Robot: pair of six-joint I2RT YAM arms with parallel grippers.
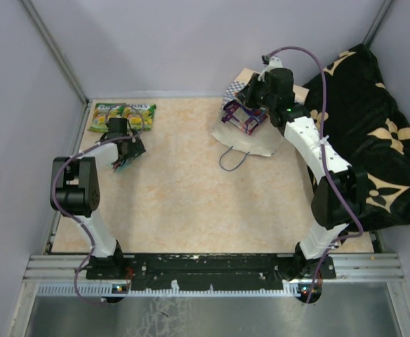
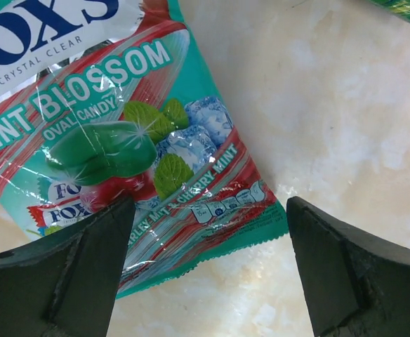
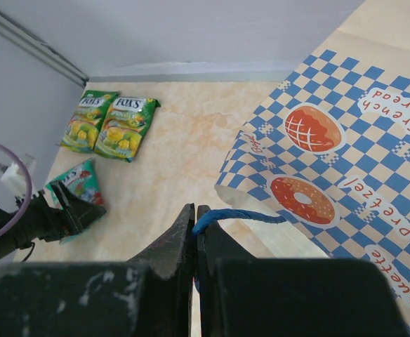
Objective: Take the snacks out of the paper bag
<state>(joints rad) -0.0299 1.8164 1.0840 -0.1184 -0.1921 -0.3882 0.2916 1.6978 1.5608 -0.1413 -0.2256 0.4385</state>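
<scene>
Beige marbled tabletop fills the centre of the top view. Black cloth with tan flower prints is bunched along the right edge. Cream paper bag with blue-white checkered band and donut/pretzel prints lies upper right of centre, one thin blue cord handle looped on the table below it.

Right gripper, bottom centre of its wrist view: fingers pressed together, pinching a blue cord handle that runs right to the bag.

Two green-yellow FOX'S candy pouches lie side by side, flat, in the upper left corner of the top view.

Teal mint-blossom FOX'S pouch lies flat on the table, upper left of the left wrist view. Left gripper has fingers wide apart, holding nothing; the pouch's lower edge sits between the fingers, nearer the left one.
</scene>
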